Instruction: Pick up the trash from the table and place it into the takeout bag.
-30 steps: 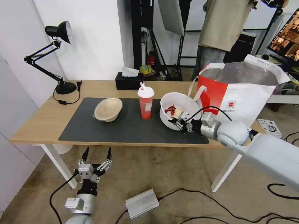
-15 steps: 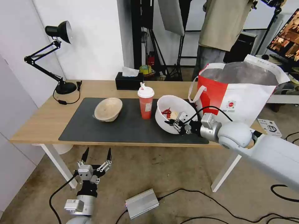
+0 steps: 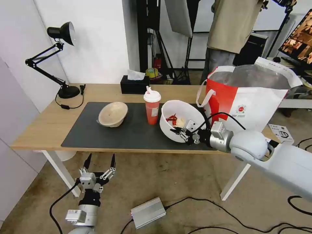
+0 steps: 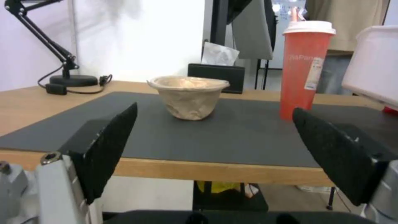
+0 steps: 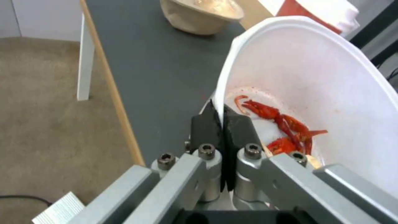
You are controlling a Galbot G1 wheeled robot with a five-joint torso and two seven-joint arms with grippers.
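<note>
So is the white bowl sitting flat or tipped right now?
Tipped: white bowl leans, opening toward the camera, right gripper pinching its rim.

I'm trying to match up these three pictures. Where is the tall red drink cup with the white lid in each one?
Head view: the tall red drink cup with white lid stands mid-table on the dark grey mat.
Left wrist view: it rises on the mat beyond the open left gripper.
Right wrist view: just its lid end peeks over the wide white bowl's rim.
Shared landmark: the shallow beige paper-like bowl.
</note>
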